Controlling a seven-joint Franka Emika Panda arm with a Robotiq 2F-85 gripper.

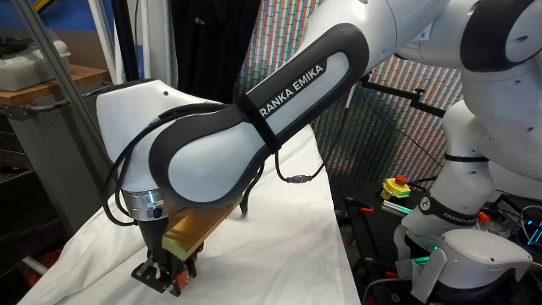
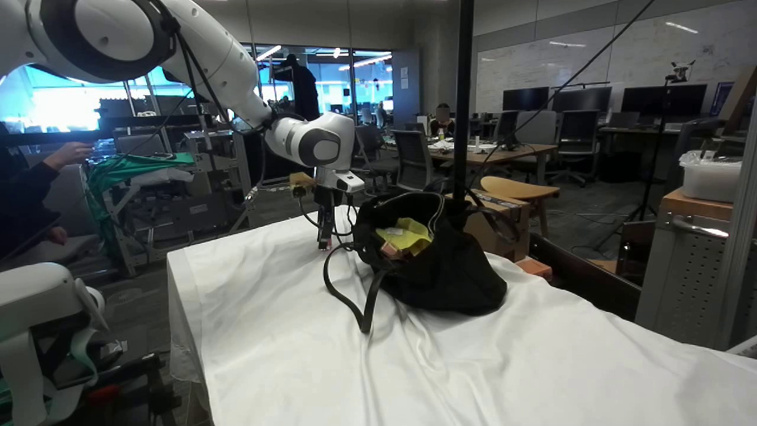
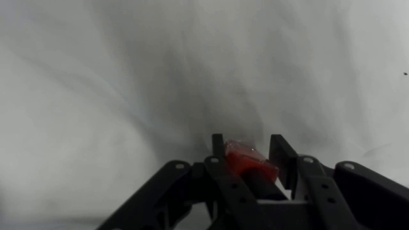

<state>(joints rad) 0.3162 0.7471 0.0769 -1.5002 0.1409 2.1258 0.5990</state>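
My gripper [image 3: 247, 137] points down over white cloth, its jaws partly closed around a small red object [image 3: 243, 161] with a glossy, see-through upper face. The object sits tilted between the pads. Its left end meets the left pad and its right corner reaches the right pad [image 3: 282, 163]. A dark shape, unclear, covers its lower part. In an exterior view the red object [image 1: 182, 278] shows between the fingers, low at the cloth. Seen from the far side in an exterior view, the gripper [image 2: 324, 244] stands beside a black bag [image 2: 443, 272], apart from its body.
The bag leans with its mouth open, yellow [image 2: 408, 235] and orange items inside. Its strap [image 2: 368, 313] loops over the white cloth [image 2: 284, 331] near the gripper. A yellow-orange block [image 1: 199, 228] is fixed at the wrist, and cables hang along the arm.
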